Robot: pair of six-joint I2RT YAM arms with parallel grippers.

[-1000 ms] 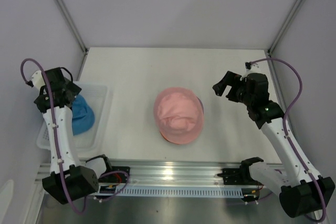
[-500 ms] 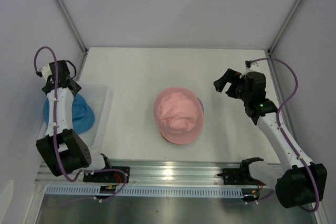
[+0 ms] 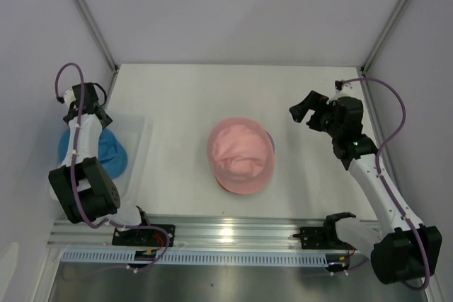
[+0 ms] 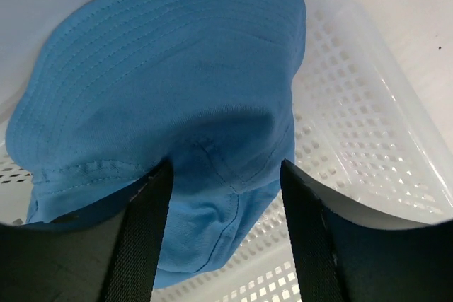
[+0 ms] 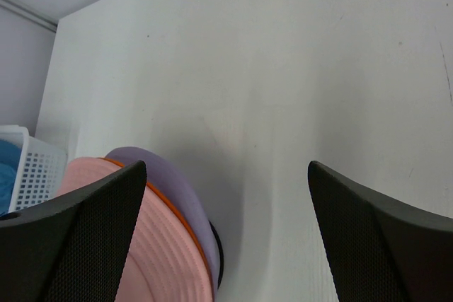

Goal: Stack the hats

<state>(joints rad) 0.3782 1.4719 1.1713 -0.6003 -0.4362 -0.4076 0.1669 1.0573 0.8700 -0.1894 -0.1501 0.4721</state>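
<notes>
The pink hat [image 3: 241,155] lies at mid-table on top of the orange hat [image 3: 225,187] and the purple hat [image 3: 272,146], whose edges peek out below it. The right wrist view shows the same stack: pink [image 5: 163,252], orange rim [image 5: 172,208], purple [image 5: 166,175]. The blue hat [image 3: 107,155] lies crumpled in the white mesh basket [image 3: 134,164] at the left. My left gripper [image 3: 90,114] is open just above the blue hat [image 4: 163,83], with a finger [image 4: 141,231] on either side of a fold of it. My right gripper [image 3: 306,112] is open and empty, to the right of the stack and above the table.
The basket wall [image 4: 354,125] rises close on the right of the left fingers. The basket's corner [image 5: 28,167] shows in the right wrist view. The enclosure walls and frame posts stand close on the left, right and back. An aluminium rail [image 3: 226,235] runs along the near edge.
My left arm has folded back, and its wrist has moved down to the basket's far end. My right gripper has shifted slightly towards the back wall.
</notes>
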